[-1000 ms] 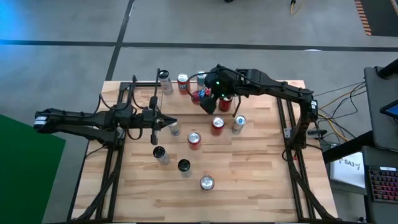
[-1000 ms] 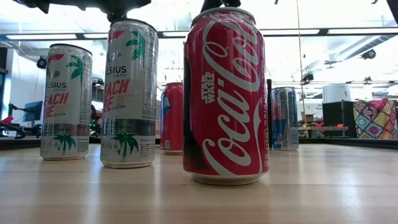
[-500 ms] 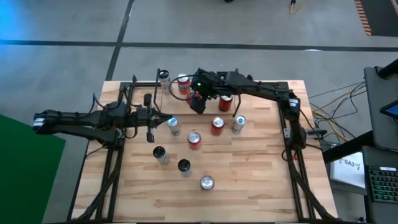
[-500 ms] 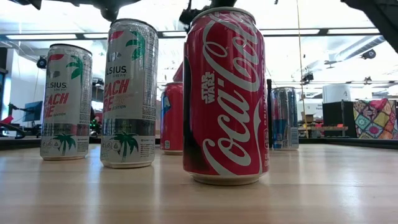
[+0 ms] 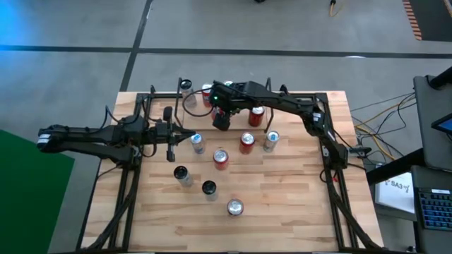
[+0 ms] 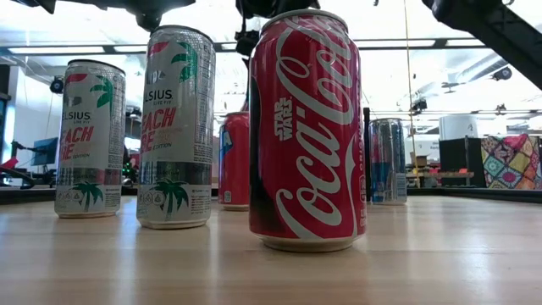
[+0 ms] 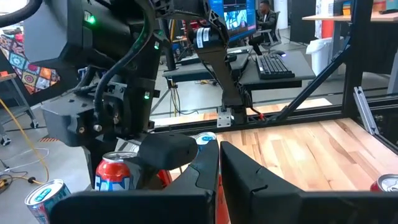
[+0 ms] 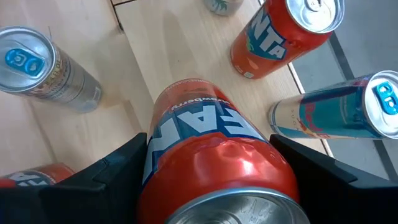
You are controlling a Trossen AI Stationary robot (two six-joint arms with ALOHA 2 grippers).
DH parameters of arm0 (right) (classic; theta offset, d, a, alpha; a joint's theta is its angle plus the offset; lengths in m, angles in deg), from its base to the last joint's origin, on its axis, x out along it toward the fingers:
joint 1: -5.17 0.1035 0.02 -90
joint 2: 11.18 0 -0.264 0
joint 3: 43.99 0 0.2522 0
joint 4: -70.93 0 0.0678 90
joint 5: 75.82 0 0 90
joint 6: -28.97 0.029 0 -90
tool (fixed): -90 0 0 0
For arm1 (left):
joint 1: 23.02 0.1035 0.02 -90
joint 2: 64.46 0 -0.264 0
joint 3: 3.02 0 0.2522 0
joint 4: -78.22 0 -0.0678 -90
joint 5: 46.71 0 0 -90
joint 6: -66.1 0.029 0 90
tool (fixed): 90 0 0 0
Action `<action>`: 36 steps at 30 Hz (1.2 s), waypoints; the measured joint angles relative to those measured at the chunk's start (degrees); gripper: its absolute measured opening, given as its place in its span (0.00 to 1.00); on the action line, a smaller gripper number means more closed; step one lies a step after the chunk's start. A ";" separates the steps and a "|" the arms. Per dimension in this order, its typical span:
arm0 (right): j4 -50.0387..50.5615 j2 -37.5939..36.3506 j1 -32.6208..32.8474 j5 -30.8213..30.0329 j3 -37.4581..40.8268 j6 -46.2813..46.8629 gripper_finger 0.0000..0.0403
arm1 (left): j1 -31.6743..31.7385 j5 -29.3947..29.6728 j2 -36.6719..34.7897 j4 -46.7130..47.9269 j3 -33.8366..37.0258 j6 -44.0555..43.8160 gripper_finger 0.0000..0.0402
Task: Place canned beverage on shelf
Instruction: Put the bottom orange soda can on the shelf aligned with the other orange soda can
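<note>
My right gripper (image 5: 221, 118) reaches over the table's far middle and is shut on an orange-red Fanta can (image 8: 214, 155). The shelf with thin black rods (image 5: 164, 97) stands at the far middle, under the held can. My left gripper (image 7: 219, 180) is shut with nothing in it. It points level over the table's left side (image 5: 181, 135), near a silver can (image 5: 196, 143). My right gripper pinches the Fanta can by its side wall, close to the top end (image 8: 186, 186), one finger (image 8: 109, 174) on each side. The fingers slant down from the table's right side and lie across the can. The can tilts with its bottom (image 8: 186, 87) pointing down at the table, and looks lifted clear.
Several cans stand around the middle of the table (image 5: 246, 142), (image 5: 221, 158), (image 5: 271, 140), (image 5: 209, 188), (image 5: 234, 207). Two more stand by the far edge (image 5: 185, 86), (image 5: 207, 92). Black side frames (image 5: 332, 176) run along both table sides. In the low view a Coca-Cola can (image 6: 306, 127) stands close in front.
My right gripper has carried the Fanta can toward the table's left edge and downward, tipping further down and rolling a little. It has stayed shut on the can.
</note>
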 joint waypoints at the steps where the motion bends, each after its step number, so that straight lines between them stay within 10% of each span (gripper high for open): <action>1: 0.02 0.06 -0.14 0.01 -0.06 -0.03 0.72 | 0.00 0.00 0.00 -0.01 0.00 0.00 0.00; 36: 2.58 2.72 -0.95 0.02 0.26 0.04 0.73 | -0.01 0.02 0.61 0.02 0.00 -0.01 0.00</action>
